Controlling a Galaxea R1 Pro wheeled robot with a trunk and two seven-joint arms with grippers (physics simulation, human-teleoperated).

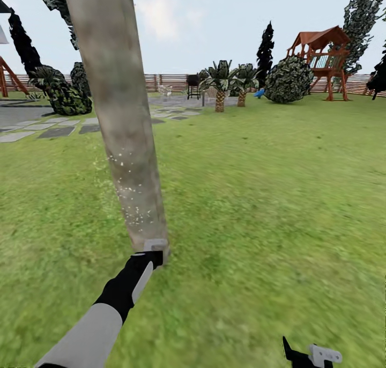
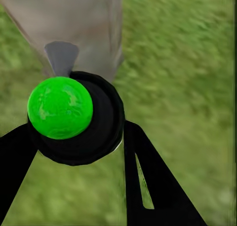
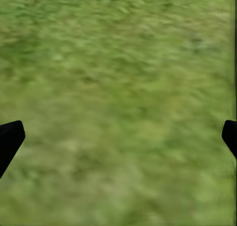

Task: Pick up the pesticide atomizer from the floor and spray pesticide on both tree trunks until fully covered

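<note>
Black pesticide atomizer point(image 2: 74, 119), held by left gripper point(image 2: 74, 152), faces tree trunk point(image 1: 115, 116).

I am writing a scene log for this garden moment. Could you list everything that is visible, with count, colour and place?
tree trunk: one, pale grey-brown, near left, leaning
pesticide: whitish specks on the lower trunk
pesticide atomizer: one, black with green top, held facing the trunk
grass: green, all around
stepping stones: several, grey, far left
fence: brown slats, far back
palms: two, small, far centre
round bush: one, dark green, far right
play tower: one, red-brown, far right
left hand: closed on the atomizer, at the trunk base
right hand: open over grass
</note>
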